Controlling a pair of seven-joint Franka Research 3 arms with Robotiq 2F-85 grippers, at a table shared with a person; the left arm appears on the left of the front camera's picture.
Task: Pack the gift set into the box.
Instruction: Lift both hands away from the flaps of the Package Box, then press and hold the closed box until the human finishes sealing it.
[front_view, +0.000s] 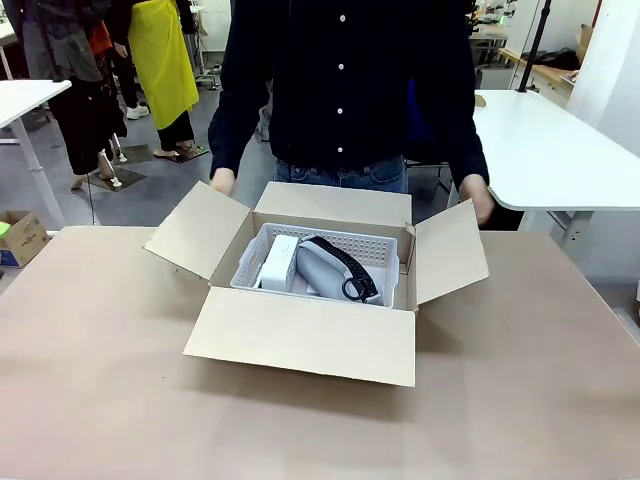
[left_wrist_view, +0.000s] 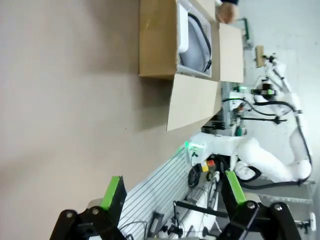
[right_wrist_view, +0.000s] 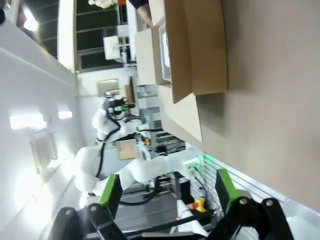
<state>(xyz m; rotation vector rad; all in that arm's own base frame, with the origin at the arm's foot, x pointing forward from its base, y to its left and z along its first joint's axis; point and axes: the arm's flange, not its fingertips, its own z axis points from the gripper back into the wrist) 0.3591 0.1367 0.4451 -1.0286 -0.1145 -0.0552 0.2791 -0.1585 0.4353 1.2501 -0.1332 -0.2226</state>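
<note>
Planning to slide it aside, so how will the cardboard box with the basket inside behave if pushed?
The box probably slides easily, resting flat on the smooth table. Low and wide, it likely won't tip. Its open flaps look thin and would probably fold if pushed.

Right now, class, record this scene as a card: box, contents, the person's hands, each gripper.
Box: brown cardboard box, on the table, all four flaps open
Contents: pale perforated basket holding a white item and a grey pouch with a black strap
Person's hands: one by each side flap
Left gripper: open, empty, away from the box
Right gripper: open, empty, away from the box
</note>
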